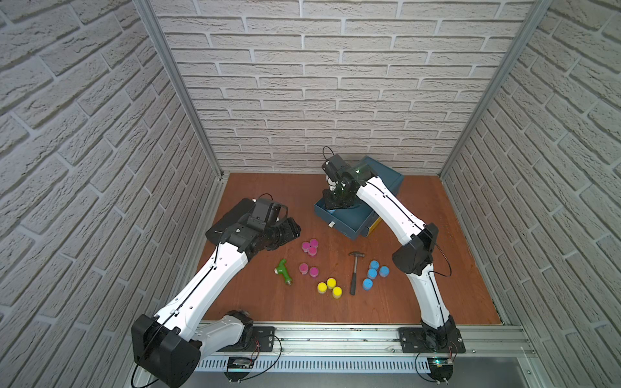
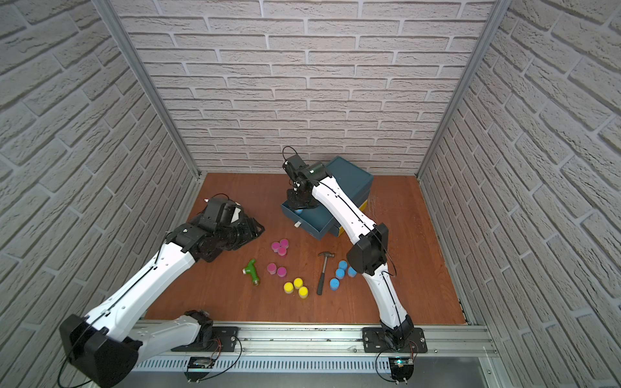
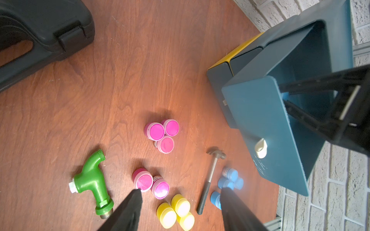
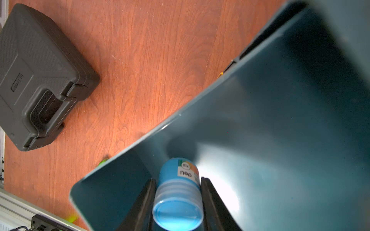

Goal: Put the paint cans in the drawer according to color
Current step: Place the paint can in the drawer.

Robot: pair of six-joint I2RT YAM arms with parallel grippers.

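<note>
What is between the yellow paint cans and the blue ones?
A small hammer lies flat between the yellow cans and the blue cans; both top views show it.

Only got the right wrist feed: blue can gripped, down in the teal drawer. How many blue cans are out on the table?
Observer: Four blue cans, bunched beside the hammer.
Operator: Left gripper?
Observer: The left gripper is open and empty, up off the table near the black case.
Operator: Pinks and yellows?
Observer: Five pink cans and three yellow cans, all on the table.
</note>
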